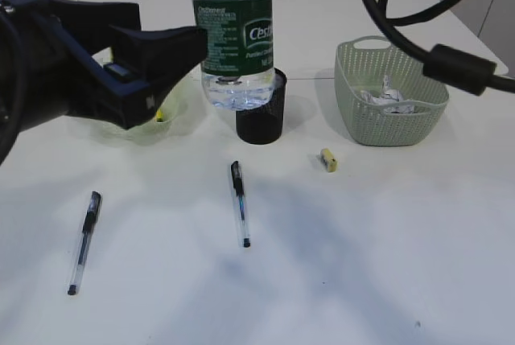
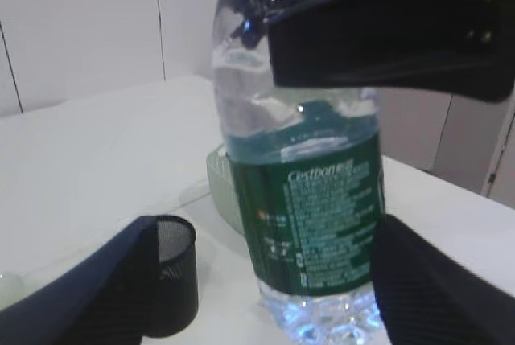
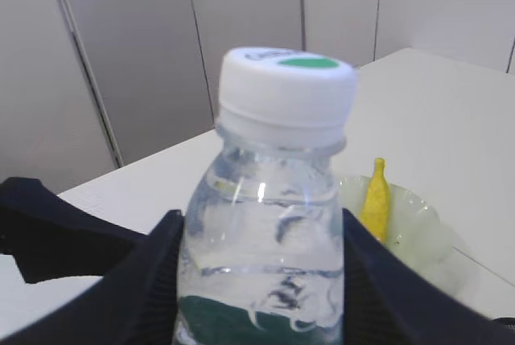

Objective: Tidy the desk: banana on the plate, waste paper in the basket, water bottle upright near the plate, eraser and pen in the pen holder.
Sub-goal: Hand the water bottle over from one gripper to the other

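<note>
Right wrist view: end effector (image 3: 261, 281) clamping water bottle (image 3: 269, 224)

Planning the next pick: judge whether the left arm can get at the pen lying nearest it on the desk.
Probably yes. The left gripper holds nothing, its jaws apart beside the water bottle, and the pen lies alone on bare desk below it.

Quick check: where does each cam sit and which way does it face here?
Exterior: in front of the desk, looking down at a slant at the pens, eraser and basket; both arms show.
Left wrist: low on the left arm, looking level at the bottle; its fingers flank it.
Right wrist: near the bottle's cap, facing the plate and banana; its fingers clamp the bottle.
Shared: all three show the bottle.
</note>
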